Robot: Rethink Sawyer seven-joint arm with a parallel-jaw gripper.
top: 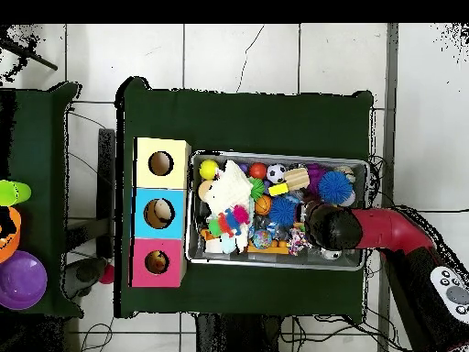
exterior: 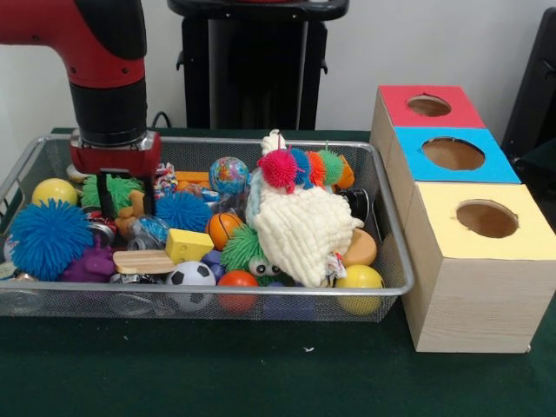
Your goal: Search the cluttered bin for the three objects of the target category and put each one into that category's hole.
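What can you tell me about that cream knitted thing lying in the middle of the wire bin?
The cream knitted thing looks like soft, chunky yarn, a lumpy cloth or plush shape, off-white all over. It lies draped on top of the toy pile in the right half of the wire bin, sloping down toward the front rim. A row of fuzzy pom-poms, pink, blue, orange and green, sits along its back edge. A green spiky toy with eyes presses against its left side, and a yellow ball lies at its front right. Nothing grips it.

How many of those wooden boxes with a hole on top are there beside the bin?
3, in a row touching each other beside the wire bin: the red-topped box farthest back, the blue-topped box in the middle, the yellow-topped box nearest the camera.
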